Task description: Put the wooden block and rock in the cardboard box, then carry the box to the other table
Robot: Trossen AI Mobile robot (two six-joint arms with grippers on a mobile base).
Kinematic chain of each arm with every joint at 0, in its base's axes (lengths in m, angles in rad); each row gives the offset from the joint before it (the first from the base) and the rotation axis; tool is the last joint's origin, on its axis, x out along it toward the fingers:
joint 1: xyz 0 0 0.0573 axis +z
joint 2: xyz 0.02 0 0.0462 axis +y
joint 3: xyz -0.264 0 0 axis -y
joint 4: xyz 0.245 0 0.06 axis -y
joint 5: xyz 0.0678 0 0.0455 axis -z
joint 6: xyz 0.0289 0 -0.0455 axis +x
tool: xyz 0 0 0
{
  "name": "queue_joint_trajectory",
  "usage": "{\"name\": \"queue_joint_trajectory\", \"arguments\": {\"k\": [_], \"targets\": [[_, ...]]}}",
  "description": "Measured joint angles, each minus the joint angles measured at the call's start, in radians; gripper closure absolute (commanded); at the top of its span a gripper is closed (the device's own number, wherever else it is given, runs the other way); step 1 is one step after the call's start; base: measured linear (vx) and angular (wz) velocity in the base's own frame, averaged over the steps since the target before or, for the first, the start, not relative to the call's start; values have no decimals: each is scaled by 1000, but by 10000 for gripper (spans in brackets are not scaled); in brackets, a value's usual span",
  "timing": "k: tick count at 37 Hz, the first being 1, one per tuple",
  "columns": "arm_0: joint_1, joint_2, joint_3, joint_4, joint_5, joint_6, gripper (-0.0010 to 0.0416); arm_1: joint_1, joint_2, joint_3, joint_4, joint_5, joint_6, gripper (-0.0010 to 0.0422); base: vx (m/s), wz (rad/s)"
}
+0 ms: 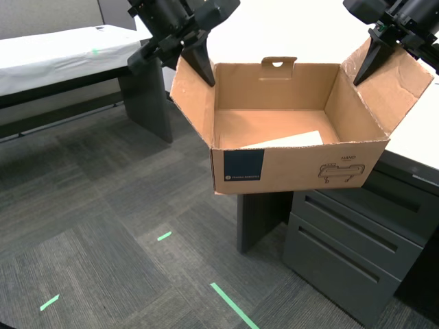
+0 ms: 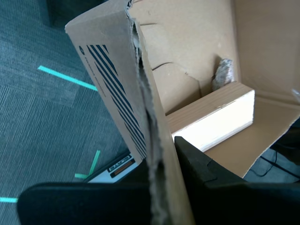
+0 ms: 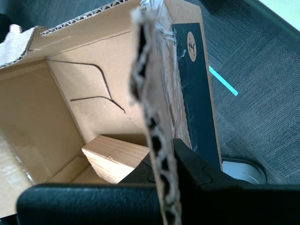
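Observation:
The cardboard box (image 1: 295,168) is open, with its front past the pale table's edge; I cannot tell whether it still rests on the table. My first gripper (image 1: 193,65) (image 3: 164,187) is shut on the box's flap (image 3: 150,93) at the exterior view's left. My second gripper (image 1: 370,63) (image 2: 161,187) is shut on the opposite flap (image 2: 140,93). Inside the box lies the wooden block (image 1: 288,140) (image 2: 213,119) (image 3: 115,157). The rock (image 2: 223,72) sits in a corner just beyond the block and is hidden in the exterior view. The other table (image 1: 55,51), under a whitish cover, stands at the exterior view's upper left.
The pale table (image 1: 418,130) runs along the exterior view's right, with a dark leg (image 1: 260,219) and a grey drawer cabinet (image 1: 350,240) under it. Green tape strips (image 1: 233,305) mark the grey carpet between the two tables.

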Motion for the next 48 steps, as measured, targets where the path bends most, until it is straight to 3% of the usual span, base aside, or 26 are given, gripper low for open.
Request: {"name": "queue_joint_trajectory", "arguments": {"k": [29,36,40,48], "targets": [[2,0,0,0,12,-17,407,-43,-10,-1,21,-10,-61,413,52,-42],[4,0,0,-5,18,-18,407,-66,-10,-3,26,-34,-103,413,131,-63],[3,0,0,5,19,-19,407,-71,-9,-3,35,-54,-119,413,127,105],[8,0,0,-9,22,-21,407,-71,-9,-3,32,-54,-114,413,125,316]]}}
